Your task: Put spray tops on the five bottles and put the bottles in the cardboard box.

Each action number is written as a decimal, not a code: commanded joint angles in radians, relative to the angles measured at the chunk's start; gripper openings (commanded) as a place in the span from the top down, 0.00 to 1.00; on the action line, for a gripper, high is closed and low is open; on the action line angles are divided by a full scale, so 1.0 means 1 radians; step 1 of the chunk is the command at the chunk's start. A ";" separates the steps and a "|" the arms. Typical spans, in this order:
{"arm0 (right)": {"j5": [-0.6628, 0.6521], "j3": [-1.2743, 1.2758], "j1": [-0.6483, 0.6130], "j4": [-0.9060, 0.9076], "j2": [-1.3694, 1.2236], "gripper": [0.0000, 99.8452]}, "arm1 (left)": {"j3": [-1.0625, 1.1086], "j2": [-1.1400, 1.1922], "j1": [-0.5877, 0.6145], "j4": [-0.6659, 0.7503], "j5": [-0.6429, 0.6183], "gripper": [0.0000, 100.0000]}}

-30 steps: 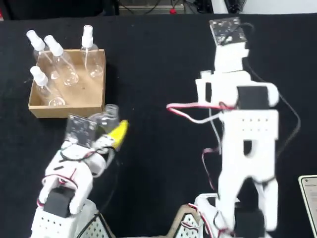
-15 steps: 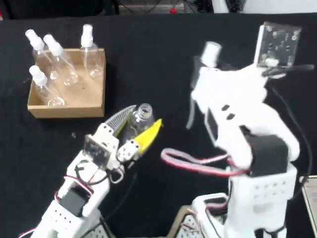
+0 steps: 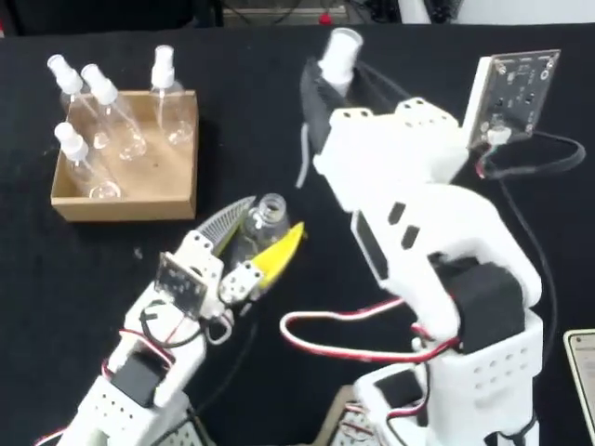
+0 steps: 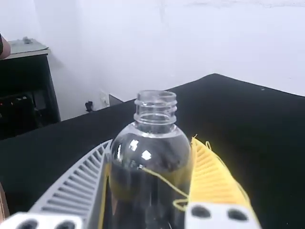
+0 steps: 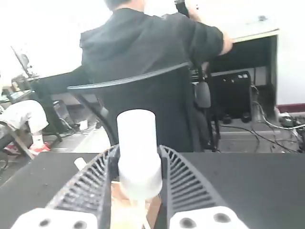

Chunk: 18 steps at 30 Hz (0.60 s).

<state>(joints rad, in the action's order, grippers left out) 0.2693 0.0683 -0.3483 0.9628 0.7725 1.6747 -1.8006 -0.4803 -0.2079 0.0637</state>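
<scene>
Black table [image 3: 251, 121], clear bottle [image 4: 148, 157] in left hand [image 3: 271, 216], white spray top [image 3: 340, 51] in right hand [image 5: 139, 149].

Bottle [image 4: 152, 162] clamped in left gripper [image 4: 151, 142]: clear plastic, glossy, bright highlights on shoulder, moulded thread on neck.
Grey finger [image 4: 76, 186], yellow finger [image 4: 209, 176]: ribbed plastic, matt.
Spray top [image 5: 137, 133] pinched in right gripper [image 5: 138, 148]: white plastic, smooth, satin.
Right gripper fingers [image 5: 86, 186]: dark ribbed plastic, matt.
Arm shell [image 3: 437, 232] behind right gripper: white plastic, smooth.
Table [image 3: 279, 111] beneath both grippers: black cloth, matt.
Cardboard box [image 3: 125, 206] beyond left gripper, grey-finger side: brown board, matt.
</scene>
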 commanded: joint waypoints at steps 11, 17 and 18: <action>0.003 -0.004 -0.097 -0.034 0.031 0.99 | 0.025 -0.006 -0.007 0.018 0.000 0.93; 0.009 0.013 -0.097 -0.005 0.033 0.99 | 0.025 -0.008 -0.007 0.018 -0.003 0.93; 0.009 0.013 -0.098 0.006 0.033 0.99 | 0.025 -0.009 -0.007 0.018 -0.003 0.93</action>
<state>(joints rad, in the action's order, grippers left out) 0.2693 0.0867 -0.4312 0.9597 0.7725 1.6763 -1.8006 -0.4803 -0.2079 0.0637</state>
